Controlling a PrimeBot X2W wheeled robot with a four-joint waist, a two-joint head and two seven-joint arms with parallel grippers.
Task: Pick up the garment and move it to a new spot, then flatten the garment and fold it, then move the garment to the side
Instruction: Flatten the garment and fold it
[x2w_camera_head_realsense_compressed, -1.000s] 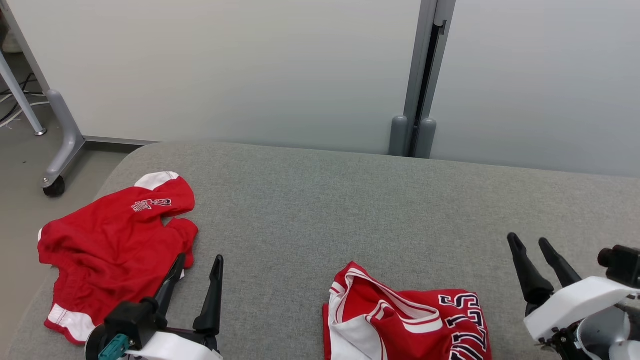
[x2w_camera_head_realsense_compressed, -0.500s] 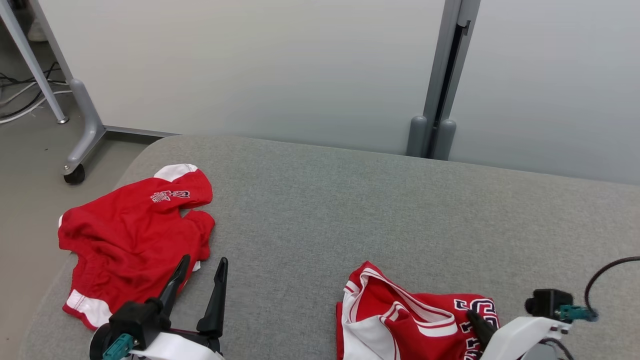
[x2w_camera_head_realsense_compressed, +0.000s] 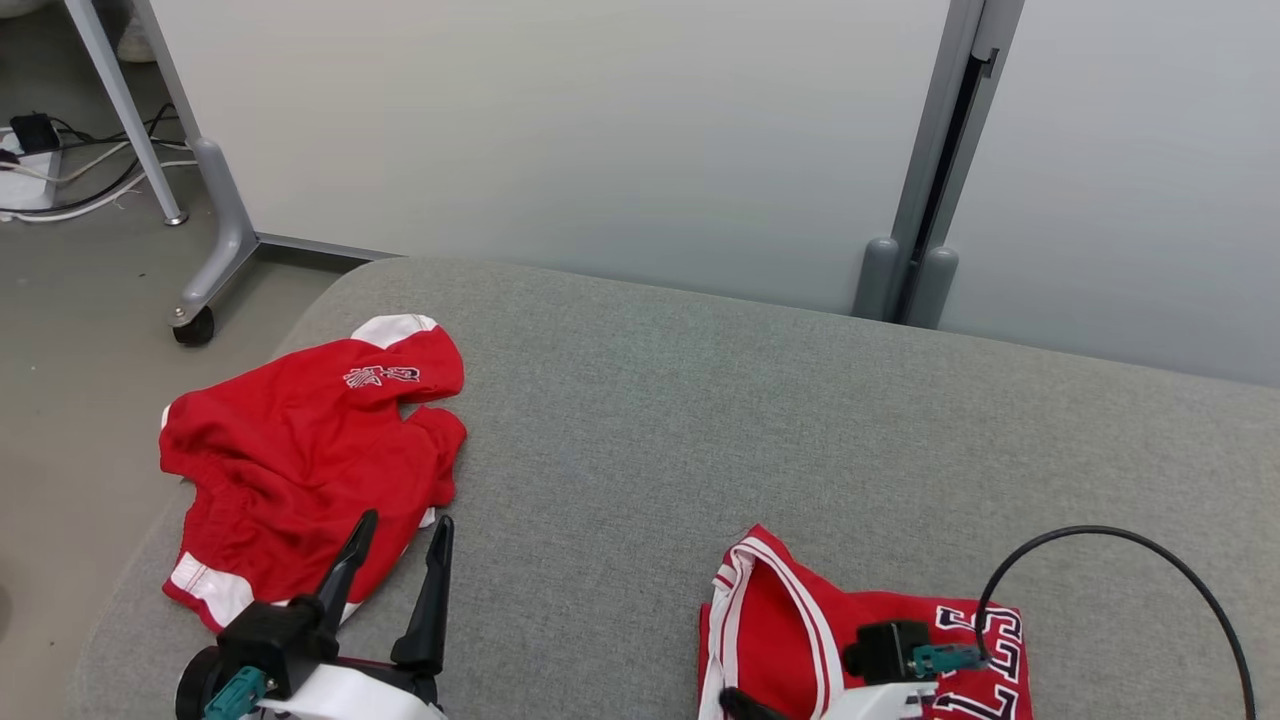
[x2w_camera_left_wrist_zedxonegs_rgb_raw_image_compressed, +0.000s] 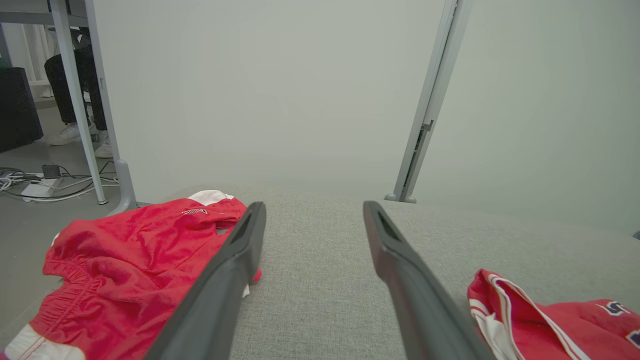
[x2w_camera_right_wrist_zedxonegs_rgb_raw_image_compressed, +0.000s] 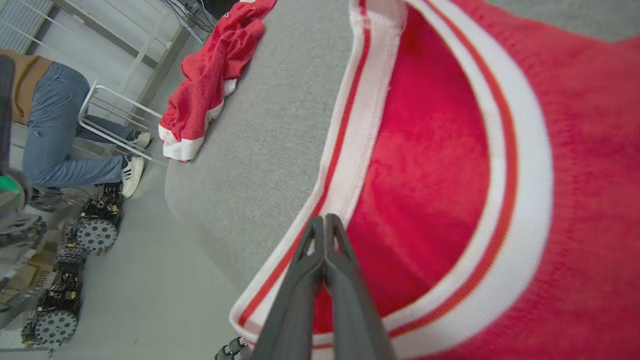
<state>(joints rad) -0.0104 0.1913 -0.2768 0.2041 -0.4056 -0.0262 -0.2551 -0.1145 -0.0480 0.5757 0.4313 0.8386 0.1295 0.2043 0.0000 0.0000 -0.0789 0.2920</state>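
Note:
A red jersey (x2w_camera_head_realsense_compressed: 790, 630) with white trim and dark letters lies crumpled at the near edge of the grey padded table (x2w_camera_head_realsense_compressed: 700, 420). My right gripper (x2w_camera_right_wrist_zedxonegs_rgb_raw_image_compressed: 324, 220) is shut, its fingers pressed together with their tips over the white neck trim of the jersey (x2w_camera_right_wrist_zedxonegs_rgb_raw_image_compressed: 425, 175); no cloth shows between them. In the head view one dark finger of my right gripper (x2w_camera_head_realsense_compressed: 738, 703) pokes out at the bottom edge. My left gripper (x2w_camera_head_realsense_compressed: 404, 525) stands open and empty beside red shorts (x2w_camera_head_realsense_compressed: 300, 470). The left wrist view shows my left gripper (x2w_camera_left_wrist_zedxonegs_rgb_raw_image_compressed: 315, 210) between the shorts (x2w_camera_left_wrist_zedxonegs_rgb_raw_image_compressed: 125, 260) and the jersey (x2w_camera_left_wrist_zedxonegs_rgb_raw_image_compressed: 550, 325).
A pale partition wall with a grey post (x2w_camera_head_realsense_compressed: 925, 200) runs behind the table. A wheeled frame leg (x2w_camera_head_realsense_compressed: 215, 260) and cables (x2w_camera_head_realsense_compressed: 60, 180) are on the floor at the left. A seated person (x2w_camera_right_wrist_zedxonegs_rgb_raw_image_compressed: 55, 135) and small wheeled machines (x2w_camera_right_wrist_zedxonegs_rgb_raw_image_compressed: 95, 232) are beyond the table's end.
My right gripper has swung in from the right, come down onto the jersey and shut. The head camera has shifted, so the whole scene slid rightward. The left gripper has moved only a little.

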